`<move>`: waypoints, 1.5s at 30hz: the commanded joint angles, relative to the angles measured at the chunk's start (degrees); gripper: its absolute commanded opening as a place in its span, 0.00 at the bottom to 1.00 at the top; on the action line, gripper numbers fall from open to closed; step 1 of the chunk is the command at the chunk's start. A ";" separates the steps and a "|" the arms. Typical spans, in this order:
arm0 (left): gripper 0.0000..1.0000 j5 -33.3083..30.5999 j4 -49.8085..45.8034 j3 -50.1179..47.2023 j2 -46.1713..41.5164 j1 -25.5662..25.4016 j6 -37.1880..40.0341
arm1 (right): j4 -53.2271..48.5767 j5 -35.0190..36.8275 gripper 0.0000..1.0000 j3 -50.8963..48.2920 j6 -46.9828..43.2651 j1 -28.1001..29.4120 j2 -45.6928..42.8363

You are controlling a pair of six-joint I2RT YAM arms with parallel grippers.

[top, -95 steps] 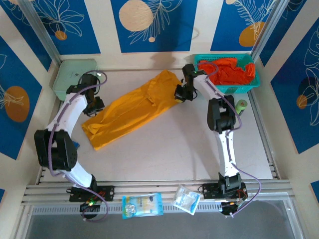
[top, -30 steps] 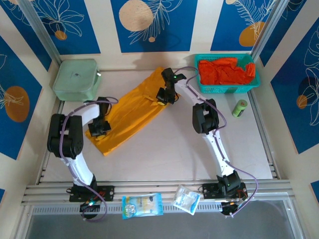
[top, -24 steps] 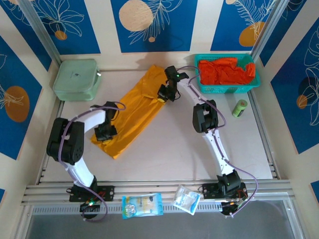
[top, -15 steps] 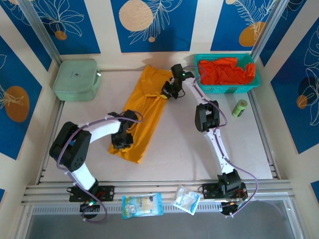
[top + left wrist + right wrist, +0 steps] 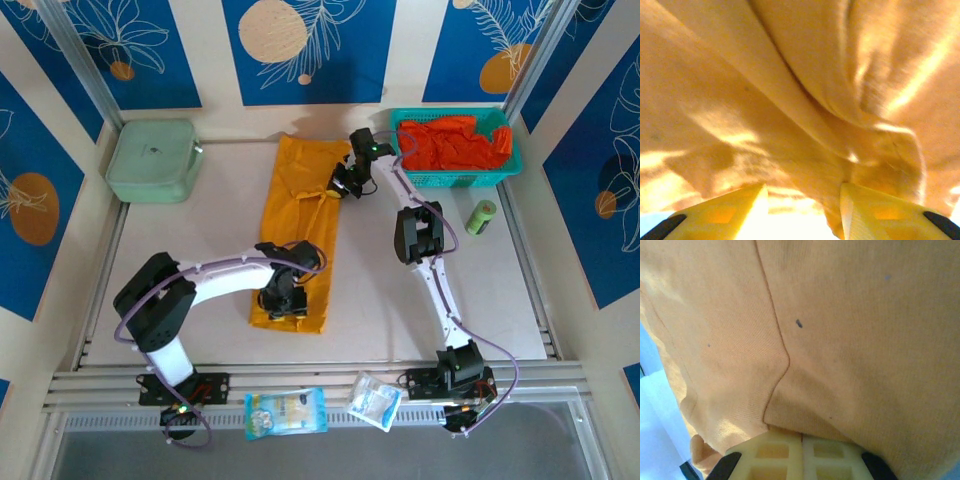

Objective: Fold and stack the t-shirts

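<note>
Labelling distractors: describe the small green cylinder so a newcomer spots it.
Find the teal mesh basket of red-orange shirts at the far right corner of the table. Just nearer than its right end, on the bare surface, is the small green cylinder. It is lime-green and round; the pale green box far left is big and squarish.

1 yellow t-shirt (image 5: 300, 215). Red-orange t-shirts (image 5: 455, 142): bunched in a heap, can't count them. 1 teal basket (image 5: 460, 179). 1 pale green lidded box (image 5: 152, 160). 1 green can (image 5: 482, 216). 2 plastic packets, one blue (image 5: 285, 412), one clear (image 5: 375, 400). 2 robot arms, left (image 5: 215, 280) and right (image 5: 430, 265). 1 bench (image 5: 380, 300).
</note>
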 commanded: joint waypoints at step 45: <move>0.35 4.46 13.19 -25.53 -9.61 11.84 9.23 | 11.98 25.37 0.00 -71.82 5.83 19.67 -42.47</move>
